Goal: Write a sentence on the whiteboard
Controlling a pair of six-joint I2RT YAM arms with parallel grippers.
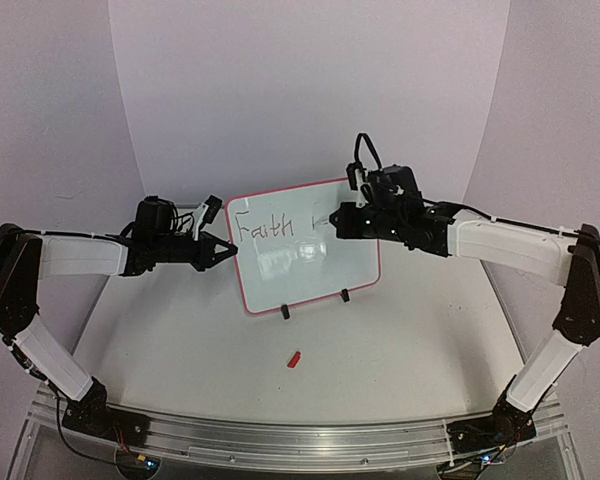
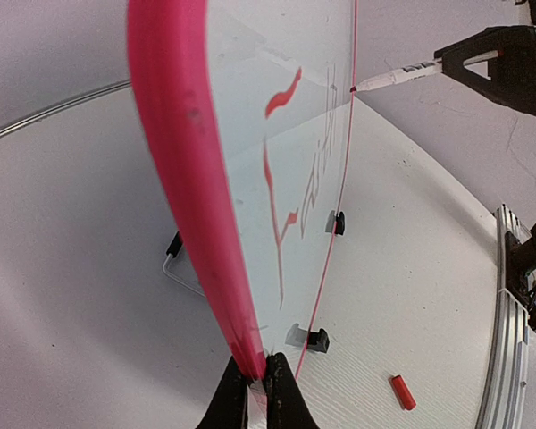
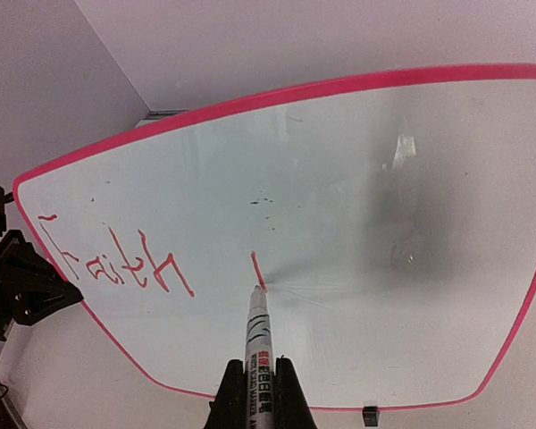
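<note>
Between left gripper (image 2: 257, 371) fingers, whiteboard (image 1: 310, 272) rim, marker (image 3: 257, 340) tip touching its face

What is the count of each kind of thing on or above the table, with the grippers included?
whiteboard: 1
marker: 1
red cap: 1
grippers: 2 (left gripper shut on the whiteboard edge, right gripper shut on the marker)
Total: 5

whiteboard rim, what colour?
Bright pink-red; the rim shows best in the left wrist view.
</note>
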